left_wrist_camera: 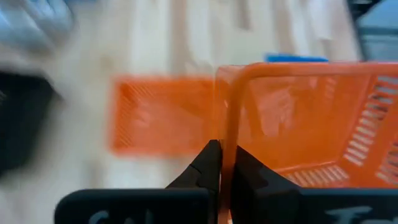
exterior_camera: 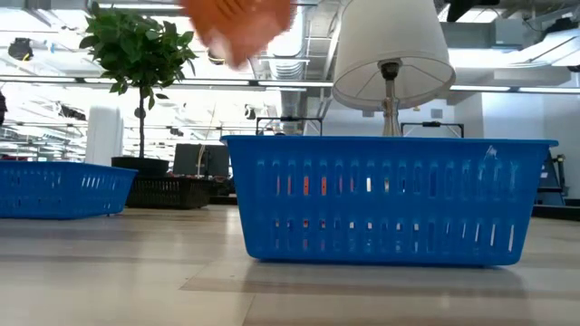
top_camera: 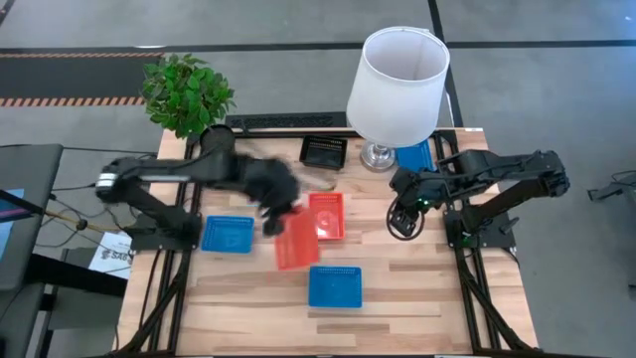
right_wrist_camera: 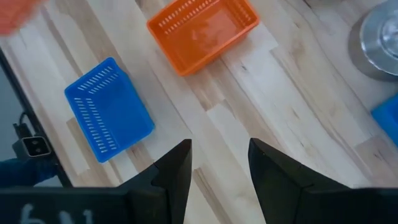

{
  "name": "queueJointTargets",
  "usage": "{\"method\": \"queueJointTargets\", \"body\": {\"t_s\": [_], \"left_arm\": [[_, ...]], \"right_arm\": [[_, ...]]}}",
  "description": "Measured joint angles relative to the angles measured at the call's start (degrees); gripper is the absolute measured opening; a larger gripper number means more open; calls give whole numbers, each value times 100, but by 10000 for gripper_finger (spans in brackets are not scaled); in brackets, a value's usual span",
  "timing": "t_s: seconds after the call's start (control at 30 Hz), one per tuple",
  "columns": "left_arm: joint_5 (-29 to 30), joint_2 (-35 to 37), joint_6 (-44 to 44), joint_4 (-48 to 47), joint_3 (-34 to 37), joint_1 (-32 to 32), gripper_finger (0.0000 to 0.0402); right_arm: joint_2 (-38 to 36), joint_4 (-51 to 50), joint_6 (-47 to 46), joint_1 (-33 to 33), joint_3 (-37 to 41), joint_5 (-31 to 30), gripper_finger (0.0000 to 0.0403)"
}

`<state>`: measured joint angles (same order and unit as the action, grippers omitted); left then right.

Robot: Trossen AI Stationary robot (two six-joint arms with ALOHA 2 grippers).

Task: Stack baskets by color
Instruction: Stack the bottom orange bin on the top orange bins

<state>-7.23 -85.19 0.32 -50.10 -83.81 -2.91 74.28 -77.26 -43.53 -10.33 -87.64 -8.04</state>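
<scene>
On the far left corner of the wooden table (top_camera: pixel 417 288), a green leafy plant (top_camera: pixel 187 91). Next to that, the left arm, reaching in toward the middle. Just in front of the arm, a blue basket (top_camera: pixel 228 234) lying flat on the wood. Then the left gripper (left_wrist_camera: pixel 222 152), jaws pinched tight on the thin rim of a red-orange basket (top_camera: pixel 296 240), held up off the table and tipped on a slant. Right beside it, a second red-orange basket (top_camera: pixel 327 216), flat on the table; hard to tell whether touching the lifted one or not. Near the front edge, in the middle, another blue basket (top_camera: pixel 335 285), all alone. At the back, a black basket (top_camera: pixel 324 151) close to a long dark bar. Further right, a big white lamp (top_camera: pixel 397 80) on a shiny round foot, with a third blue basket (top_camera: pixel 415 156) peeking out behind it. Last, the right gripper (right_wrist_camera: pixel 219 155), jaws partly open, holding nothing, hanging over bare wood near the lamp.
</scene>
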Motion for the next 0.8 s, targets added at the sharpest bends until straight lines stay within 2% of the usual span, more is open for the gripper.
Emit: {"method": "queueJointTargets", "body": {"t_s": [0.13, 0.23, 0.33, 0.53, 0.8], "left_arm": [[-91, -1148, 1431, -277, -1274, -682, 0], [-422, -1958, 2069, -643, -2086, -1060, 0], [-468, -2624, 2536, -1120, -2635, -1272, 0], [-599, -3424, 2871, -1362, -3034, -1369, 0], [-542, -3685, 2781, -1513, -3029, -1382, 0]], "right_arm": [[-86, -270, -41, -4, -2, -194, 177], [-151, -329, -42, 60, 0, -388, 177], [-197, -331, -44, 195, 0, -410, 177], [-236, -315, -55, 406, 0, -608, 177], [-234, -297, 78, 617, 0, -613, 177]]}}
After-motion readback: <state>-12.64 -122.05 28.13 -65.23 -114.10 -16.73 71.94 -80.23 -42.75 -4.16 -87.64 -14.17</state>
